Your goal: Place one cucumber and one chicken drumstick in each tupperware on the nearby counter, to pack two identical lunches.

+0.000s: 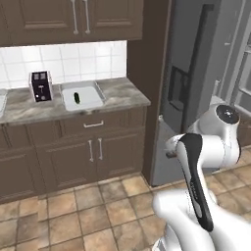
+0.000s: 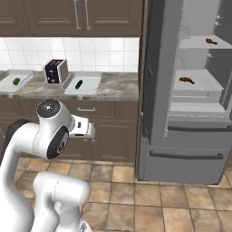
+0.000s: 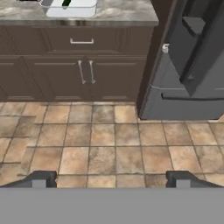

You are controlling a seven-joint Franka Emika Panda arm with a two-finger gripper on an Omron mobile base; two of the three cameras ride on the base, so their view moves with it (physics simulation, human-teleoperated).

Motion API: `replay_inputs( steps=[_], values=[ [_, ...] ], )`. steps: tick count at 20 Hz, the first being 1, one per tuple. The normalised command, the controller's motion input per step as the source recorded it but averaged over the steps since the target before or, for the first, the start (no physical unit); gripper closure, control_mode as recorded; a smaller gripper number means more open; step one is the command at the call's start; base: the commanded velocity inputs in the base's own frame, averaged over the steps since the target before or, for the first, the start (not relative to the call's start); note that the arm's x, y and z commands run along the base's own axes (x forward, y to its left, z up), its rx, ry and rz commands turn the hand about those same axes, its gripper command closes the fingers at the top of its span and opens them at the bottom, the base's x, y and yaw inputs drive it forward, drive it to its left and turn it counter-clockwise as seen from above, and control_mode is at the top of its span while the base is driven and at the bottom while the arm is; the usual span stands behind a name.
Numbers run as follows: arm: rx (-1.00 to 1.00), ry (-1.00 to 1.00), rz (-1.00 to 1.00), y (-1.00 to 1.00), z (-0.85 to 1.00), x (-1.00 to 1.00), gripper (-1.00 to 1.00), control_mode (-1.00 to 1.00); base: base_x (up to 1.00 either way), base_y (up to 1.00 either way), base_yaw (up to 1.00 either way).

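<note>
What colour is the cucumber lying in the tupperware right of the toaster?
Dark green cucumber against the pale grey-white tupperware; the left base view shows it best.

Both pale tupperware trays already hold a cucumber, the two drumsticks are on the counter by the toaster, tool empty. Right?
Not quite: the two reddish-brown chicken drumsticks lie on shelves in the open grey fridge, as the right base view shows. Each pale rectangular tupperware tray does hold a green cucumber, and the tool is open and empty.
</note>
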Motion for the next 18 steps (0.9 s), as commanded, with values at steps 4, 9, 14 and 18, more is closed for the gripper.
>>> replay_inputs(
  steps=[4, 9, 14, 18],
  values=[
    [0.00, 0.00, 0.00, 0.00, 0.00, 0.00, -1.00, 1.00, 0.00, -1.00, -0.03],
    [0.00, 0.00, 0.00, 0.00, 0.00, 0.00, -1.00, 1.00, 0.00, -1.00, -0.04],
    [0.00, 0.00, 0.00, 0.00, 0.00, 0.00, -1.00, 1.00, 0.05, -1.00, -0.04],
    [0.00, 0.00, 0.00, 0.00, 0.00, 0.00, -1.00, 1.00, 0.14, -1.00, -0.03]
  ],
)
